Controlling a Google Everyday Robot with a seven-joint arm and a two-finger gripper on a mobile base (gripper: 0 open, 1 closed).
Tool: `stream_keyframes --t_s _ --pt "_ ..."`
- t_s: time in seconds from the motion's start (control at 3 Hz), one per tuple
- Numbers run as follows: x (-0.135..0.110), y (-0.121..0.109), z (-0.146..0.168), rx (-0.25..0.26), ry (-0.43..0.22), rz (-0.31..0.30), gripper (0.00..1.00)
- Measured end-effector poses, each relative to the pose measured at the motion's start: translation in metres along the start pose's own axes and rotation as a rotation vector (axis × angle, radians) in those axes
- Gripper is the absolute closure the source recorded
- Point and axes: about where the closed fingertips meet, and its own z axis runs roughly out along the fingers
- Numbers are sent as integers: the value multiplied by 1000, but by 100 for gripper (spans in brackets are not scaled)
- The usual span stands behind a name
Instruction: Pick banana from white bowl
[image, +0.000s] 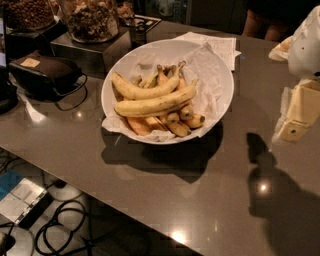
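Several bananas lie heaped in the bowl (226, 75), a wide, shallow white dish lined with crumpled paper (206, 64) that stands on the dark table (150, 200).

The banana (140, 91) to be picked is the long, pale, clearly curved one at the top of the heap, on its far side. Its stem turns up and to the right, and it rests across the fruit below. Just in front of it, and touching it, lies a straighter banana (155, 104) of like length. Shorter, browner bananas (176, 126) sit beneath, toward the near rim.

The gripper (295, 125) hangs at the right edge of the view, above the table and well apart from the bowl. It holds nothing that can be seen, and it is set wide open.

Behind the bowl are loose sheets (216, 45). At the upper left stand jars (90, 20) and a black device (45, 70).

Progress, as judged from this layout: none of the pick is done. The banana lies untouched in the bowl. The whole sequence is left: travel across to the bowl, descent over the curved banana, closing on it alone, and the lift clear of the rim. Contact with the straighter neighbour is the likely difficulty.
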Motion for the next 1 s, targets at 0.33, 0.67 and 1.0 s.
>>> stream_keyframes --t_s 0.33,0.67,1.0 --pt "0 0 0 0 0 0 0" --pt "-2 2 -1 -1 3 5 0" --pt "-15 22 1 -37 32 13 0"
